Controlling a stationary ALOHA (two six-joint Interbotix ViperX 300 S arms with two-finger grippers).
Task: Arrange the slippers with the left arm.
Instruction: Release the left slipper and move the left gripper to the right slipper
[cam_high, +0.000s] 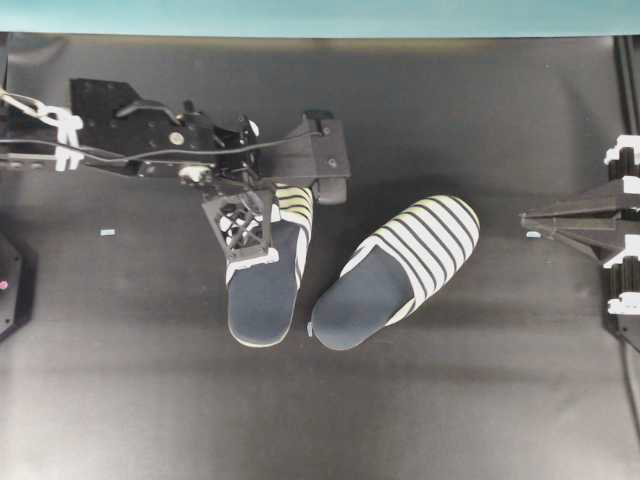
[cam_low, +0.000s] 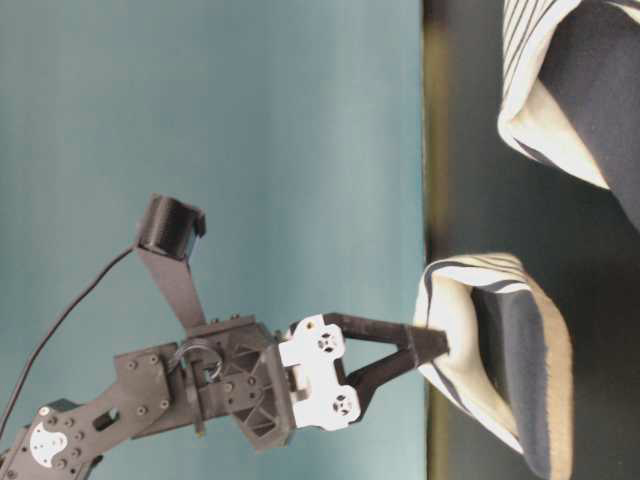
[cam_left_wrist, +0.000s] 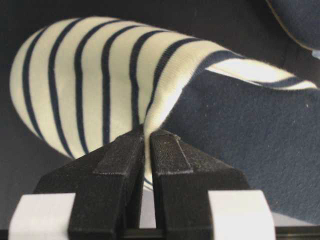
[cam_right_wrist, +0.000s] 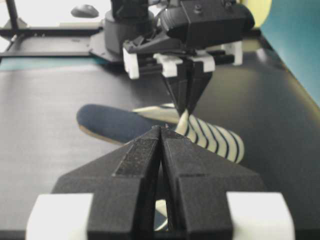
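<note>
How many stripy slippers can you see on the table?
2. One slipper lies left of the middle, its striped edge pinched by the left gripper. The other slipper lies beside it on the right, tilted, with nothing touching it. None seems hidden.

From overhead, my own lattice-fingered left gripper (cam_high: 247, 225) and wrist sit right over the toe end of the striped, navy-insoled slipper I'm pinching (cam_high: 268, 275), so most of its upper is covered. The table-level shot chops the second striped slipper (cam_low: 570, 90) off at the top and right edges. My wrist cam only gets part of the pinched one; its heel runs off frame. In the right wrist cam, my black pointed right gripper (cam_right_wrist: 161, 150) blocks the slippers' near parts. The tiny pale scrap (cam_high: 107, 232) on the black tabletop (cam_high: 450, 400)? Too small to tell.
</note>
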